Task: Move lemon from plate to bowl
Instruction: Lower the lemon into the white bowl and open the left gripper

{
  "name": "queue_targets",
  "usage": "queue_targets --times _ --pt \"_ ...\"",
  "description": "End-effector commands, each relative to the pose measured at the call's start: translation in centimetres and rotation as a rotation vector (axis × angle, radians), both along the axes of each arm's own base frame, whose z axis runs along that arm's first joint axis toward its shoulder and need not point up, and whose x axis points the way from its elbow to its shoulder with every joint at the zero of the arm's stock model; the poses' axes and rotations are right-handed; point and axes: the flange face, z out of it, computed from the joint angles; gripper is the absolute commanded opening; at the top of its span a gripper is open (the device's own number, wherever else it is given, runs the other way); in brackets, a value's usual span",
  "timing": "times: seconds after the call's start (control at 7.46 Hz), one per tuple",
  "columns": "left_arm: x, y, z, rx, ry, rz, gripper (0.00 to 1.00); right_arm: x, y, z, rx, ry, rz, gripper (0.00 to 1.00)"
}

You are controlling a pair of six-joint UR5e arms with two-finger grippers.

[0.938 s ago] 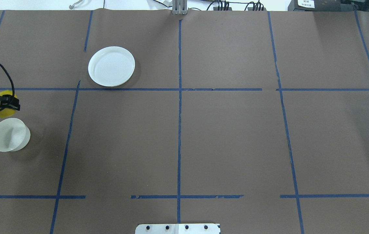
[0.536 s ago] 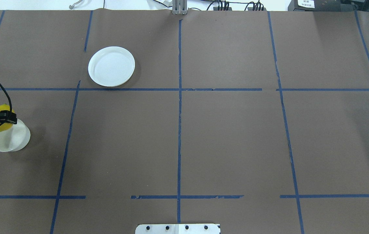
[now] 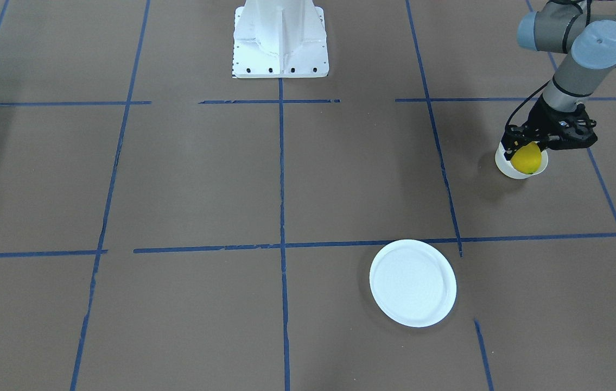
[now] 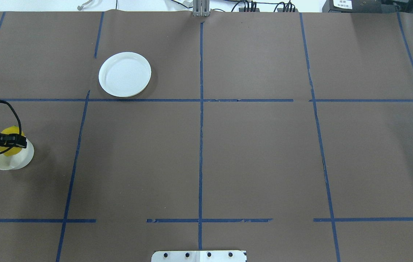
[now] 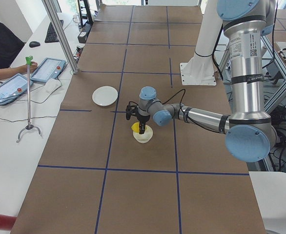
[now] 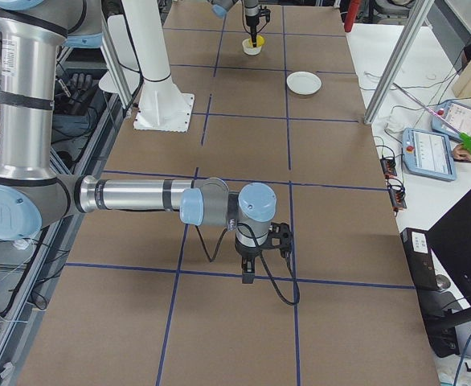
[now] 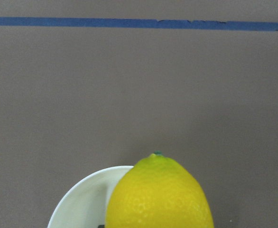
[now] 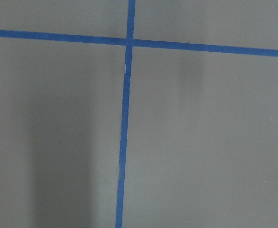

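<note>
My left gripper [image 4: 10, 141] is shut on the yellow lemon [image 4: 9, 147] and holds it in the mouth of the small white bowl [image 4: 17, 162] at the table's left edge. In the front-facing view the gripper [image 3: 527, 145] has the lemon [image 3: 526, 159] hanging just inside the bowl [image 3: 507, 167]. The left wrist view shows the lemon [image 7: 159, 194] over the bowl's rim [image 7: 79, 202]. The empty white plate [image 4: 124, 74] lies further back and to the right. My right gripper [image 6: 247, 272] shows only in the exterior right view, over bare table; I cannot tell whether it is open or shut.
The robot's white base [image 3: 280, 38] stands at the table's near middle edge. Blue tape lines [image 4: 201, 109] divide the brown table cover. Tablets [image 5: 45, 69] and a metal post [image 5: 60, 36] stand beyond the far edge, on the operators' side.
My left gripper has carried the lemon toward the robot's side, from beyond the bowl to over and into its mouth. The plate and the bowl have not moved.
</note>
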Motion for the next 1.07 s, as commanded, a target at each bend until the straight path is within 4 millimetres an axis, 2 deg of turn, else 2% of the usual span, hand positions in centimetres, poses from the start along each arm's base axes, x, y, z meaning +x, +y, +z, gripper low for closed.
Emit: queue_targets --times 0.0,0.4,0.54,0.8,0.94 --pt "-1.3 1.4 1.5 0.035 -0.029 0.072 1.00 0.0 0.0 0.0 0.000 0.000 0.000 1.00" --pt "-1.7 1.5 1.3 0.059 -0.015 0.109 1.00 0.0 0.0 0.0 0.000 0.000 0.000 1.00" --pt "-2.6 1.6 0.2 0.092 0.028 0.192 1.00 0.0 0.0 0.0 0.000 0.000 0.000 1.00" --pt "-8.2 -1.4 0.2 0.128 0.010 0.215 1.00 0.0 0.0 0.0 0.000 0.000 0.000 1.00" --pt "-10.6 -3.6 -0.4 0.165 -0.020 0.239 1.00 0.0 0.0 0.0 0.000 0.000 0.000 1.00"
